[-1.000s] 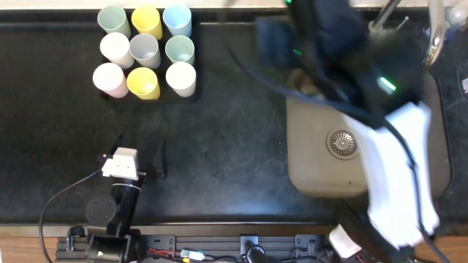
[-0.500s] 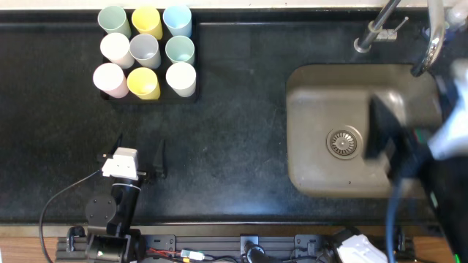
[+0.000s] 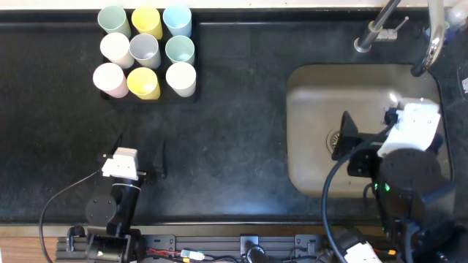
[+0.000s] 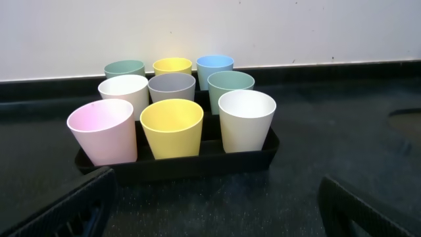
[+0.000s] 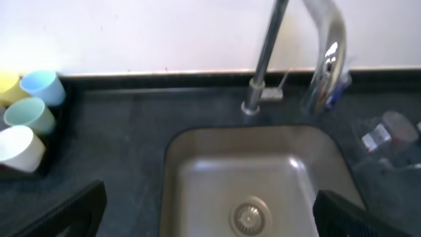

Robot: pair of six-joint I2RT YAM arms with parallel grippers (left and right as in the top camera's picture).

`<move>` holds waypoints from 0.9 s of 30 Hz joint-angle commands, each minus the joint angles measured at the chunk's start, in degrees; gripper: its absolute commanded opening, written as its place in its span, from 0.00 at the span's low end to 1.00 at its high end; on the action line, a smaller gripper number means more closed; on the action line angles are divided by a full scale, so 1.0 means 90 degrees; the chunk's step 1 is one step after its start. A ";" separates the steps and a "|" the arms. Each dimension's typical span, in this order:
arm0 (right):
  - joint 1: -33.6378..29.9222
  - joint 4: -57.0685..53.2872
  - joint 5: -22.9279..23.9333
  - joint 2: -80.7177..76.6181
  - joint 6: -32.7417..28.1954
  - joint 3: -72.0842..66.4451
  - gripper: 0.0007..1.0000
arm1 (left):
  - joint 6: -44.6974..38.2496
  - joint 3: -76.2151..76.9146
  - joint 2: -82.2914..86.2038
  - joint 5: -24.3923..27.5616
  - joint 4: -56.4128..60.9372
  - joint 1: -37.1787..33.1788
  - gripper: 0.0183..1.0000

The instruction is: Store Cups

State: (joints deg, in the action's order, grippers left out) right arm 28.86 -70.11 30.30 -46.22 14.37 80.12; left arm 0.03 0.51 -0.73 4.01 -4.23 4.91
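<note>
Right claw (image 3: 365, 126) hangs open, partly hiding the sink (image 3: 307, 95).

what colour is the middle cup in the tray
Middle cup: grey, clearest in the left wrist view.

A: What colours sit in the black rectangular plastic tray (image 4: 177, 170)?
B: Back row: sage-green plastic cup (image 4: 124, 68), yellow plastic cup (image 4: 172, 65), light-blue plastic cup (image 4: 215, 63). Middle: white plastic cup (image 4: 123, 92), grey plastic cup (image 4: 171, 89), second sage-green cup (image 4: 231, 84). Front: pink plastic cup (image 4: 102, 131), second yellow cup (image 4: 172, 128), second white cup (image 4: 246, 122).
A: And the flat stone bench (image 3: 219, 131)?
B: Black, finely speckled. The metal sink basin (image 3: 307, 175) is dull grey-beige; the curved metal tap (image 5: 327, 27), shiny silver.
</note>
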 commanded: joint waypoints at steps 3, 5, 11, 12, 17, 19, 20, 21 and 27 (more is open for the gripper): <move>-0.0022 0.0789 -0.0464 0.0714 -0.0056 -0.1197 0.99 | 0.0092 -0.0007 0.0066 -0.0010 -0.0022 0.0036 1.00; -0.0032 0.1180 -0.0607 0.0935 -0.0056 -0.1693 1.00 | 0.0095 -0.0007 0.0066 -0.0010 -0.0022 0.0036 1.00; -0.0410 0.1974 -0.0765 0.1406 -0.0051 -0.2688 0.99 | 0.0092 -0.0007 0.0066 -0.0010 -0.0022 0.0036 1.00; -0.0539 0.2062 -0.0809 0.1460 -0.0053 -0.2822 0.99 | 0.0095 -0.0007 0.0066 -0.0010 -0.0022 0.0036 1.00; -0.1309 0.2630 -0.1530 0.1586 -0.0265 -0.3446 1.00 | 0.0092 -0.0007 0.0066 -0.0010 -0.0022 0.0036 1.00; -0.1639 0.2866 -0.1885 0.1583 -0.0299 -0.3643 1.00 | 0.0092 -0.0007 0.0066 -0.0010 -0.0022 0.0036 1.00; -0.1834 0.3007 -0.2062 0.1583 -0.0306 -0.3750 1.00 | 0.0092 -0.0007 0.0066 -0.0010 -0.0022 0.0036 1.00; -0.1994 0.3109 -0.2195 0.1583 -0.0313 -0.3823 0.99 | 0.0092 -0.0007 0.0066 -0.0010 -0.0022 0.0036 1.00; -0.2705 0.3725 -0.2540 0.1586 -0.0580 -0.4311 0.99 | 0.0092 -0.0007 0.0066 -0.0010 -0.0022 0.0036 1.00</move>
State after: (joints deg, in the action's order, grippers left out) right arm 6.28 -38.04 10.44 -32.45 11.46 43.03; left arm 0.03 0.51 -0.73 4.01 -4.21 4.91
